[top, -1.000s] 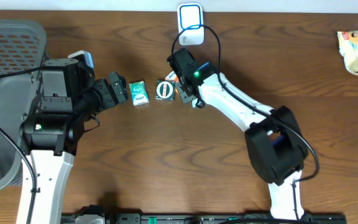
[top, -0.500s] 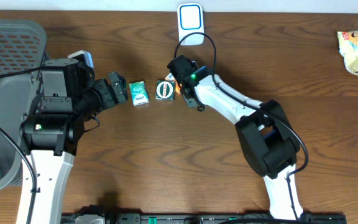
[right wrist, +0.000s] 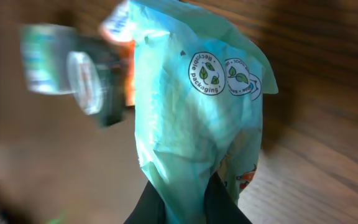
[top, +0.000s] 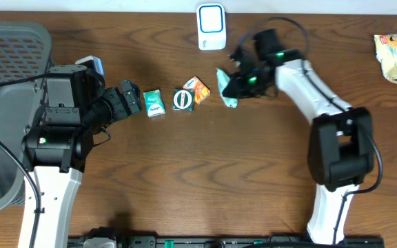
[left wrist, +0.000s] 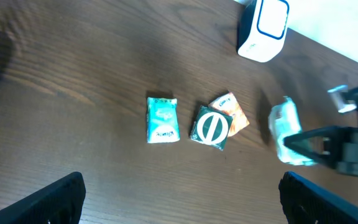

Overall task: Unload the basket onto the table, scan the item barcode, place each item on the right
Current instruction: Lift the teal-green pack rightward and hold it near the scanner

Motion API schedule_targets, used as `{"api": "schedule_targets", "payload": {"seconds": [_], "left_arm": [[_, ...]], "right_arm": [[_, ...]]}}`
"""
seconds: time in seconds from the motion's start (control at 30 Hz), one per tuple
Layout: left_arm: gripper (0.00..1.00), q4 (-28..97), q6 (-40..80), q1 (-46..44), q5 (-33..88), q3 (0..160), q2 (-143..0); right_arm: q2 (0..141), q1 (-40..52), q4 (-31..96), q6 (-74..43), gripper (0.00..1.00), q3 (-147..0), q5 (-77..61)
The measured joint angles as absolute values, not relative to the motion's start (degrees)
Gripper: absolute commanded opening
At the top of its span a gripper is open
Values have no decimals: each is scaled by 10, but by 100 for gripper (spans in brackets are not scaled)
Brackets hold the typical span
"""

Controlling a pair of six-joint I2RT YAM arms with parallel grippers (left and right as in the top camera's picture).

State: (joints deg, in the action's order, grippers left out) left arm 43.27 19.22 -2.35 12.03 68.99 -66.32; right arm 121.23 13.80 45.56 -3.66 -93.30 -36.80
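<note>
Mint-green packet (top: 226,91) is pinched at one end by the right gripper (top: 240,83), its fingers (right wrist: 219,202) clenched on the wrapper, in the upper middle of the overhead frame, below and right of the white scanner (top: 211,26). Left of it on the wooden table (top: 185,172) lie an orange pouch (top: 199,90), a dark green packet (top: 182,99) and a small teal packet (top: 154,102). The left gripper (top: 131,99), spread wide and holding nothing, sits just left of the small teal packet

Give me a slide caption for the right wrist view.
Right claw pinching a pale green packet, wooden table behind.
</note>
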Motion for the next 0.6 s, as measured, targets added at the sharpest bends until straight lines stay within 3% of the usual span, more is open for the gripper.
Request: {"api": "schedule_targets", "payload": {"seconds": [0.27, 0.4, 0.53, 0.6], "left_arm": [[98, 432, 192, -23, 120, 690, -663], [98, 432, 192, -23, 120, 690, -663], [98, 432, 192, -23, 120, 690, -663], [98, 432, 192, -23, 120, 690, -663]], "right_arm": [[1257, 63, 432, -6, 15, -853, -545], [1276, 33, 428, -2, 21, -827, -575], [1276, 3, 429, -17, 38, -823, -564], [1276, -12, 432, -23, 40, -823, -552]]}}
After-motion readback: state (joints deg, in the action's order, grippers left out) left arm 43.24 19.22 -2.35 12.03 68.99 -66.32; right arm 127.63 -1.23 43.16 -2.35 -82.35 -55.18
